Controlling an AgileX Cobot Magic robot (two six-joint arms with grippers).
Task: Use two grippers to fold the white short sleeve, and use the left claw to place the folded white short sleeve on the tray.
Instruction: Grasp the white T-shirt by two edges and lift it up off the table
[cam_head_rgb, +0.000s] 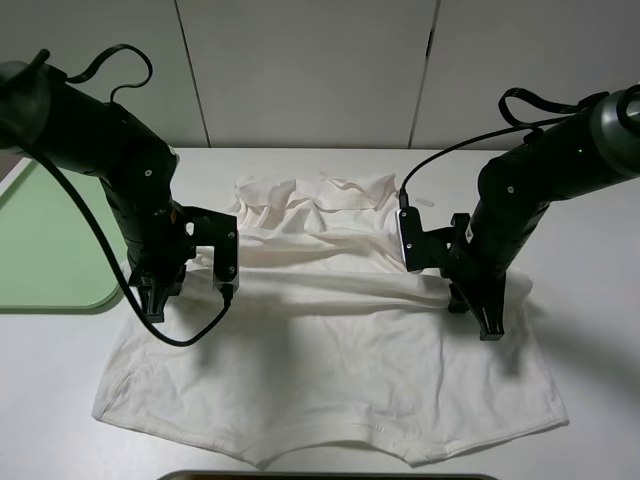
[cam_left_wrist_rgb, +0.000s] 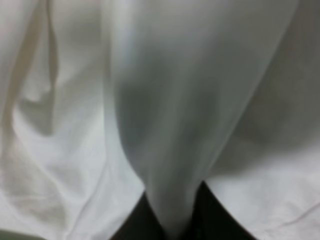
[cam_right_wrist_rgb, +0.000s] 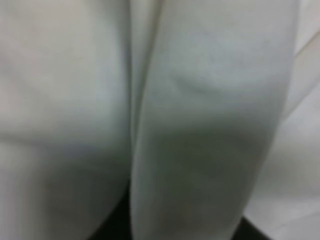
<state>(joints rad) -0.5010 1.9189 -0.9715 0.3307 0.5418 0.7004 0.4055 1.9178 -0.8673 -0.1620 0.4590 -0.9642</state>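
The white short sleeve (cam_head_rgb: 330, 370) lies spread on the white table, neck opening toward the front edge, its far part bunched in a ridge between the arms. My left gripper (cam_head_rgb: 152, 305) is down at the shirt's left edge and my right gripper (cam_head_rgb: 488, 325) at its right edge. In the left wrist view a fold of cloth (cam_left_wrist_rgb: 165, 100) runs down into the black fingers (cam_left_wrist_rgb: 135, 225), pinched. In the right wrist view cloth (cam_right_wrist_rgb: 200, 100) fills the frame and a fold runs down between dark fingers (cam_right_wrist_rgb: 112, 230). The light green tray (cam_head_rgb: 50, 240) lies at the far left, beyond the left arm.
The white table (cam_head_rgb: 590, 300) extends to the right of the shirt. A small pale strip (cam_head_rgb: 420, 201) lies on the table behind the right arm. A dark edge (cam_head_rgb: 330, 477) shows at the front of the table. A grey panelled wall stands behind.
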